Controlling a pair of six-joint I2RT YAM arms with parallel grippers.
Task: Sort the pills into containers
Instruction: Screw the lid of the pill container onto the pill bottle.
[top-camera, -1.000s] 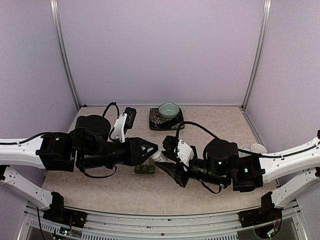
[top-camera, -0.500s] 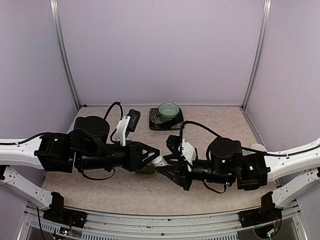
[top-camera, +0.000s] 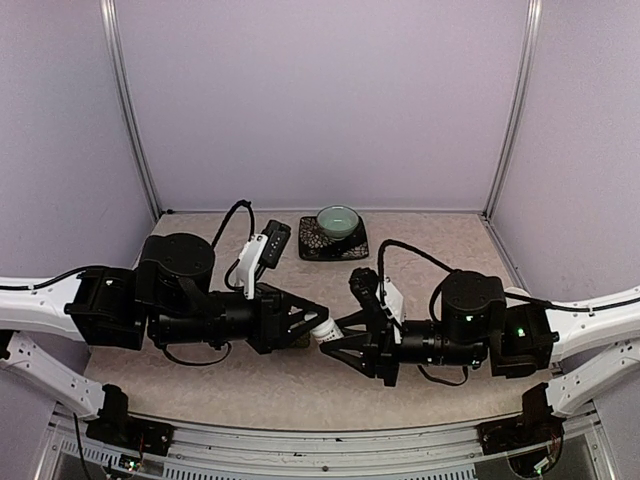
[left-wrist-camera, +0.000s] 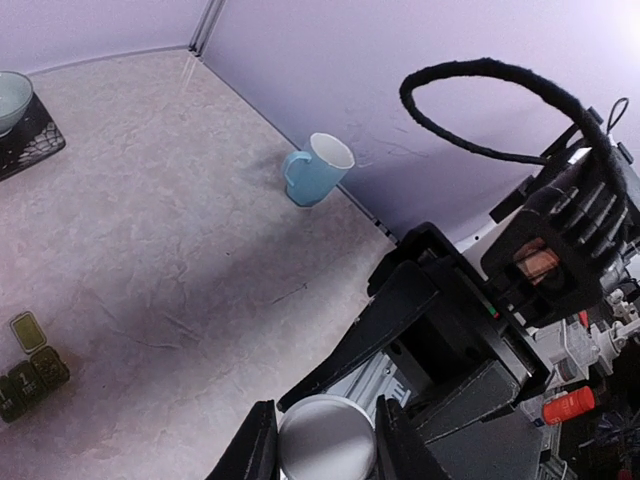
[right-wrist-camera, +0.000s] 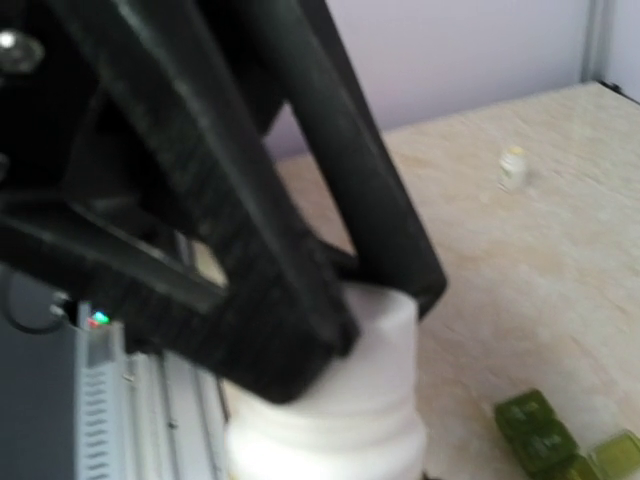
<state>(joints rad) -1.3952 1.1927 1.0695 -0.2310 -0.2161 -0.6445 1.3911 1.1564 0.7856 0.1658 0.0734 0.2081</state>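
Observation:
A white pill bottle (top-camera: 322, 331) hangs above the table between both arms. My left gripper (top-camera: 316, 326) is shut on one end of it. In the left wrist view that round end (left-wrist-camera: 325, 440) sits between my two fingers. My right gripper (top-camera: 330, 342) is shut on the other end, and its black fingers (left-wrist-camera: 400, 320) reach in from the right. The right wrist view shows the bottle (right-wrist-camera: 330, 410) close and blurred. The containers (left-wrist-camera: 30, 372), a dark green strip with one lid up, lie on the table (right-wrist-camera: 540, 432). No pills show.
A pale blue mug (left-wrist-camera: 318, 168) stands by the right wall, half hidden behind my right arm (top-camera: 517, 295). A teal bowl (top-camera: 338, 220) sits on a dark mat (top-camera: 312, 240) at the back. A small pale object (right-wrist-camera: 513, 167) lies farther off on the table.
Both arms have shifted a little toward the front of the table with the bottle still held between them. The containers, seen under the grippers a second ago, are now covered in the top view.

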